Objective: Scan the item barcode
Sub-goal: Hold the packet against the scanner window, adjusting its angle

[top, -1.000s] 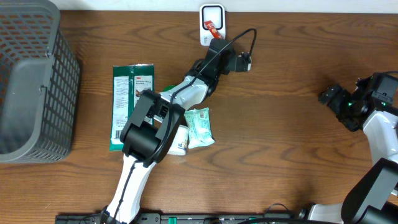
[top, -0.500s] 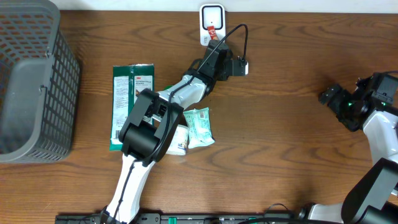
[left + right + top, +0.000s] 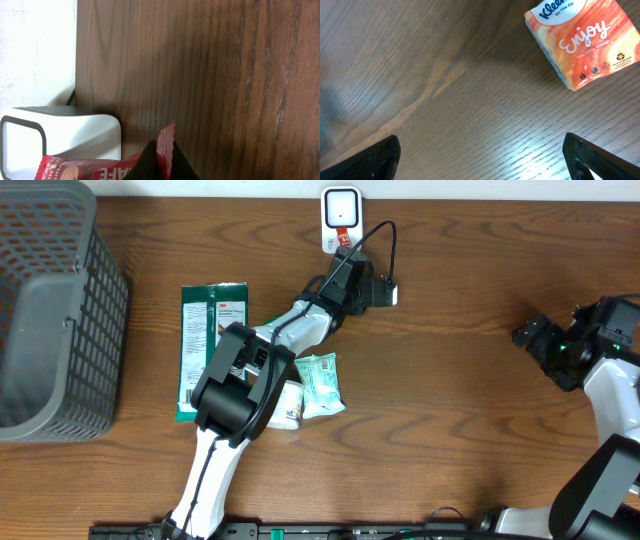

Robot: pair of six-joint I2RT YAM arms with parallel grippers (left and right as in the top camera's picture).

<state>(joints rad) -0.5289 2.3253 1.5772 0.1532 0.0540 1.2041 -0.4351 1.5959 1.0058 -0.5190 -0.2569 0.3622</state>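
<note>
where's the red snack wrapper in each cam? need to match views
Overhead: red glossy snack wrapper top centre, at the left gripper, over the white box-shaped scanner.
Left wrist: bottom left, pinched in the shut jaws.
Right wrist: not in it.
Shared landmark: the scanner, in overhead and left wrist only.
</note>
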